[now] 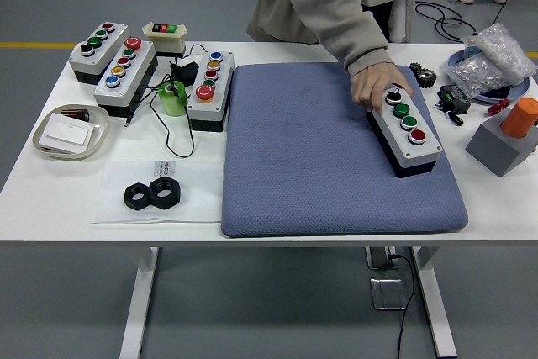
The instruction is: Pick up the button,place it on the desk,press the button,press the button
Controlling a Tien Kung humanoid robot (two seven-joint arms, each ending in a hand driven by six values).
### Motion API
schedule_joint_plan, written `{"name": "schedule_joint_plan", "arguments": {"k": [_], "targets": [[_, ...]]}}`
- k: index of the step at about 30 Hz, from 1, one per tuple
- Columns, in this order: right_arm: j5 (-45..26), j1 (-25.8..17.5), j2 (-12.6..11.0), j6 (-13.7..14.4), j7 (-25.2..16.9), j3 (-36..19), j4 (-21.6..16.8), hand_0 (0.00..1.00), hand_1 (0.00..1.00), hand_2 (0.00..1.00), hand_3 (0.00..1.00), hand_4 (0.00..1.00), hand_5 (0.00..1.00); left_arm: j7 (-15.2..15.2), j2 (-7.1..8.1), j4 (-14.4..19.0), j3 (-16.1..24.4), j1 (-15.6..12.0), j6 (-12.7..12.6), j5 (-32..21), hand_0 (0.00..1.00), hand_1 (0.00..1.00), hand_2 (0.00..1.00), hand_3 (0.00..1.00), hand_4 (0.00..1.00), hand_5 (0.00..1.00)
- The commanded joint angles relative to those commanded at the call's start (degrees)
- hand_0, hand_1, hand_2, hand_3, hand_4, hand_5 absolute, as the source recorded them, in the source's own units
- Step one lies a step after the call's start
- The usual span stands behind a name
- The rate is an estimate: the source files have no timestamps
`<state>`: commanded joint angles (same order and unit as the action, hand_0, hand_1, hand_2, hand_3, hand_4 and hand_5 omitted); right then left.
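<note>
A grey rectangular four-button control box (407, 129) is being held on the blue quilted mat (319, 157), close to the mat's right edge and towards its far right corner. The box is lying at a slant, its long side running from the far end towards the near right. Its pale grey top is sitting on a black base, and four round buttons are set in a row along it: a black-and-white one at the far end, then two green ones, then a red one at the near end.

The far end of the box is being gripped by a person's hand (373, 86), reaching in from the far side of the tabletop in a beige sleeve (332, 6); the fingers are being wrapped around the box beside the black-and-white button.

No robot hand is being shown in the head view, so neither one's state can be told.

The mat is lying on the white tabletop (50, 187), filling its middle and reaching almost to the near edge. Three other grey button boxes (126, 69) are standing near the far left corner. Two black hexagonal nuts (153, 195) are lying on a sheet near the left part of the near edge. A grey block with an orange cylinder (508, 136) is standing by the right edge.
</note>
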<state>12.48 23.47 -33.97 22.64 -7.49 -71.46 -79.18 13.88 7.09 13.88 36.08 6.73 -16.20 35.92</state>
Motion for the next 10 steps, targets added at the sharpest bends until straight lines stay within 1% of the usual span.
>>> {"name": "schedule_joint_plan", "arguments": {"k": [10], "targets": [[0.4, 0.2, 0.0, 0.2, 0.3, 0.2, 0.0, 0.931, 0.829, 0.866, 0.847, 0.636, 0.435, -0.1, 0.00, 0.0, -0.2, 0.1, 0.0, -0.3, 0.682, 0.652, 0.751, 0.789, 0.695, 0.998]]}}
